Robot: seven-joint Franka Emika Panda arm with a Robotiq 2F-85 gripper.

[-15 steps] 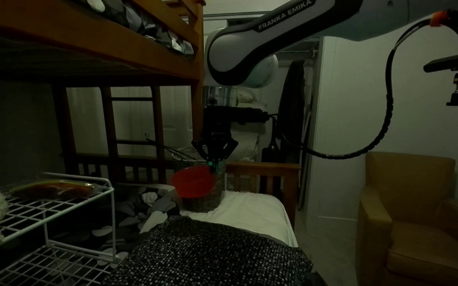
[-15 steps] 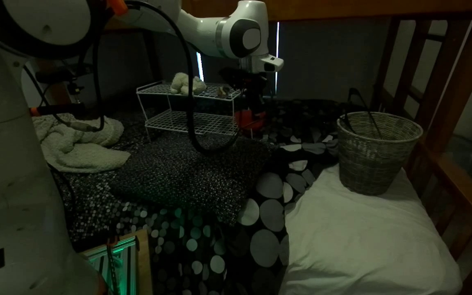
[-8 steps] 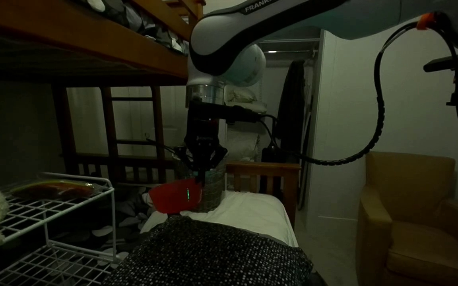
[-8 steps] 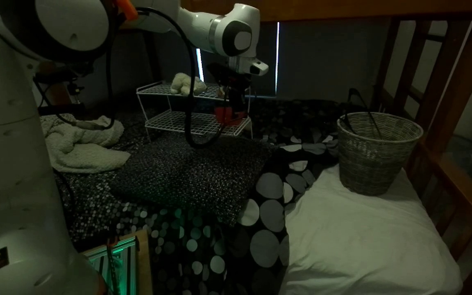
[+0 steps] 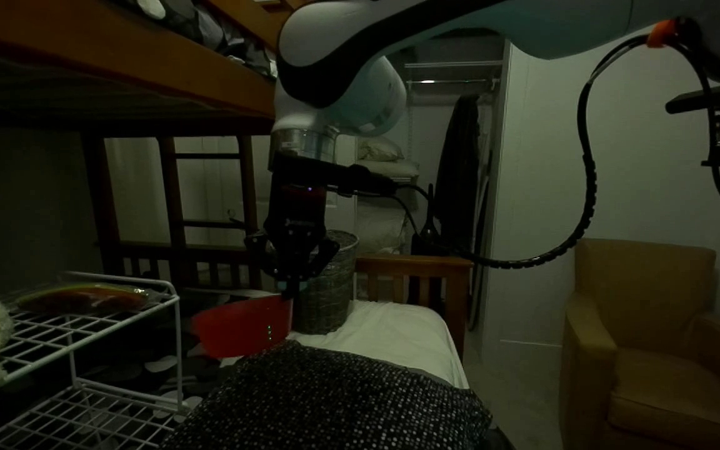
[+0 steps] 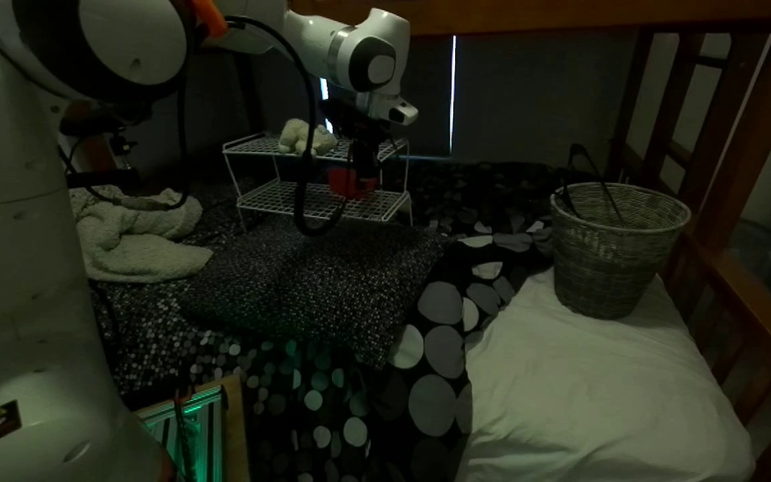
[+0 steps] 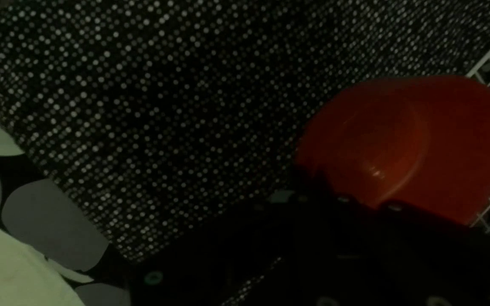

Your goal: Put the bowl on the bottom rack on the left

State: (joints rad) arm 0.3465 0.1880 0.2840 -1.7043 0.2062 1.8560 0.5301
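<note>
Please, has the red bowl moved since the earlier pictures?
Yes: in an exterior view, the red bowl has moved left and downward in the picture, nearer to the white wire rack.

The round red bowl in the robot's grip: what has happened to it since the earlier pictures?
The black two-fingered gripper has carried the round red bowl leftward in both exterior views, closer to the white wire shelf rack. Nothing was newly taken hold of or let go: the bowl is pinched at its rim, as before. The rack, the grey woven basket and the tan armchair stayed put.
</note>
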